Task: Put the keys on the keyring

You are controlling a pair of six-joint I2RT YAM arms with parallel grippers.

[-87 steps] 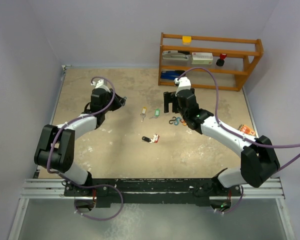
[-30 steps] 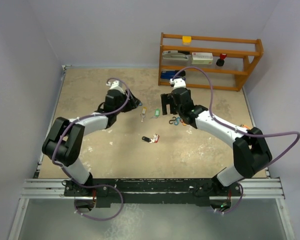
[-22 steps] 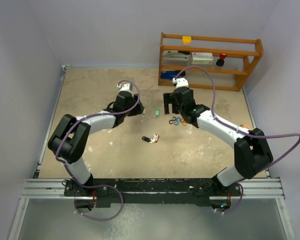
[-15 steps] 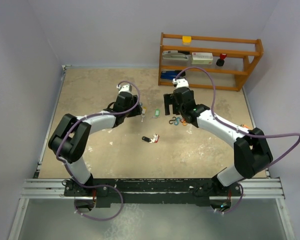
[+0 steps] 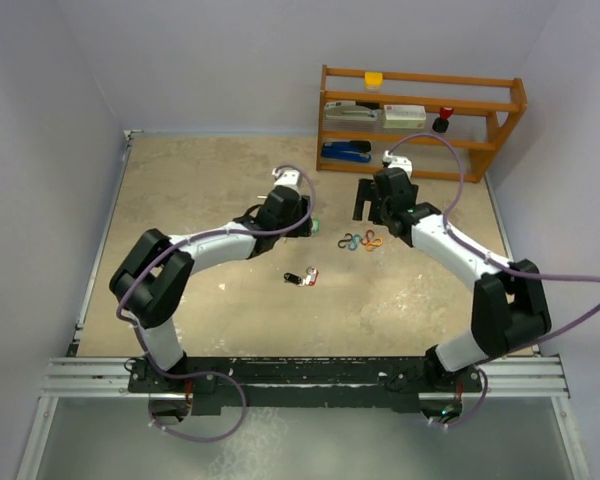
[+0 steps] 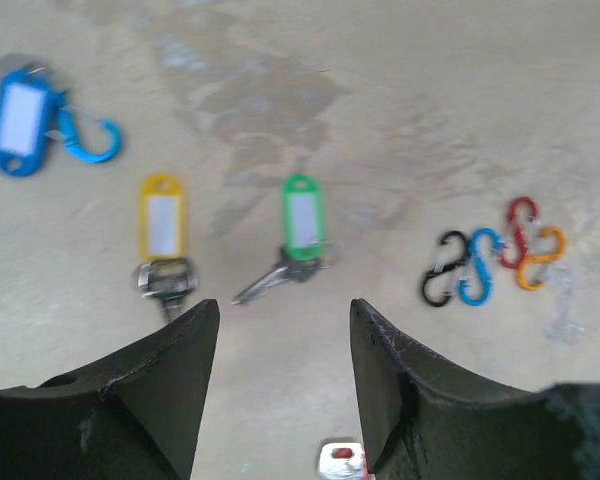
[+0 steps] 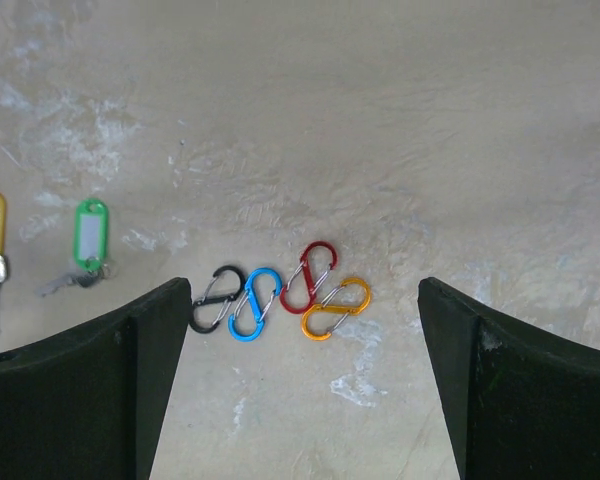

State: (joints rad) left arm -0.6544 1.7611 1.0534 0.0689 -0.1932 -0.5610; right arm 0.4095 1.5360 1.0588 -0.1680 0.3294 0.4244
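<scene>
Three keys lie in a row in the left wrist view: a blue-tagged one (image 6: 18, 118) with a blue hook, a yellow-tagged one (image 6: 162, 215) and a green-tagged one (image 6: 302, 215). My left gripper (image 6: 283, 312) hovers open just short of the green key, with nothing between its fingers. A black and a red key (image 5: 302, 277) lie together nearer the arms. A chain of linked S-clips (image 7: 280, 295), black, blue, red and orange, lies under my open right gripper (image 7: 305, 290), apart from its fingers. No other keyring shows. From above, the left gripper (image 5: 305, 220) hides most of the key row.
A wooden shelf (image 5: 420, 120) stands at the back right, holding a blue stapler (image 5: 342, 151), boxes and small yellow and red items. Walls close the table on the left, back and right. The S-clips (image 5: 360, 241) lie between the two grippers.
My left arm has swept right across the table and now hangs over the key row. My right gripper has shifted right and slightly back, above the clips. The left one has opened partway; the right one stayed open.
</scene>
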